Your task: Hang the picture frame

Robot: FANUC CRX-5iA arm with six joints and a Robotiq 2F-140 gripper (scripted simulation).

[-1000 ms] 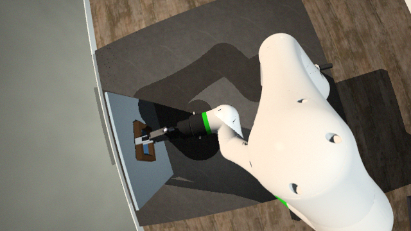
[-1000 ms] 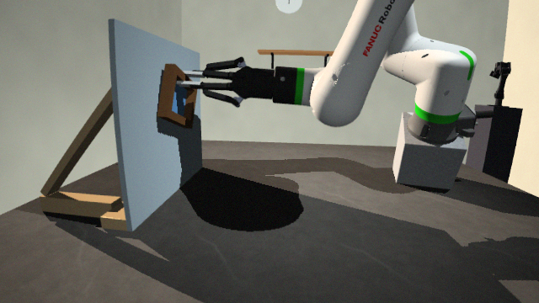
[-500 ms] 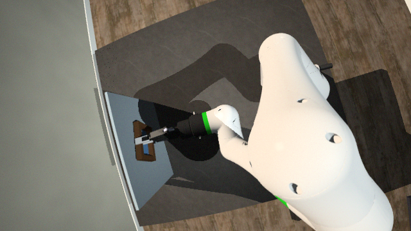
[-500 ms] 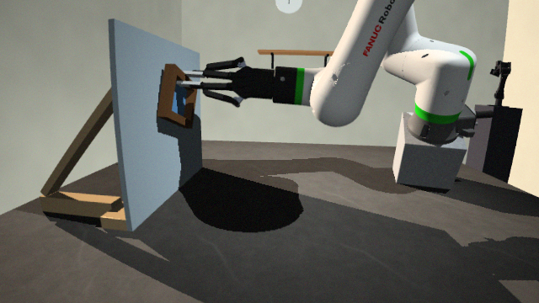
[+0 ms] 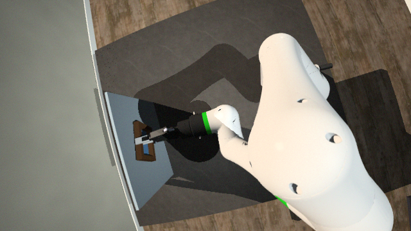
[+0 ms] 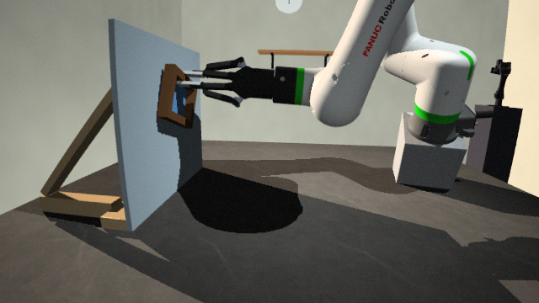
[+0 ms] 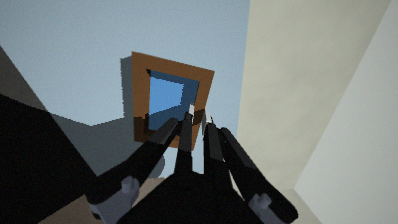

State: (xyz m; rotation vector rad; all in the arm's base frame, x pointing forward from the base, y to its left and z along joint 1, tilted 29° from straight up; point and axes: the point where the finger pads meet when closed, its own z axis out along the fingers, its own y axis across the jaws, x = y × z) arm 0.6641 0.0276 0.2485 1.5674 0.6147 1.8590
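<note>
A brown wooden picture frame [image 6: 177,94] with a blue centre sits tilted against the upright pale blue panel [image 6: 147,126]. It also shows in the top view [image 5: 144,141] and in the wrist view [image 7: 170,102]. My gripper [image 6: 182,78] reaches level from the right and is shut on the frame's upper rail near its middle. In the wrist view the fingertips pinch the frame's edge. The gripper also shows in the top view [image 5: 141,139]. The screw is hidden behind the frame, so I cannot tell whether the frame sits on it.
A wooden brace [image 6: 76,168] props the panel from behind at the left. The arm's grey base block [image 6: 429,162] stands at the right, with a dark stand [image 6: 498,139] beyond it. A wooden rail [image 6: 295,52] hangs on the back wall.
</note>
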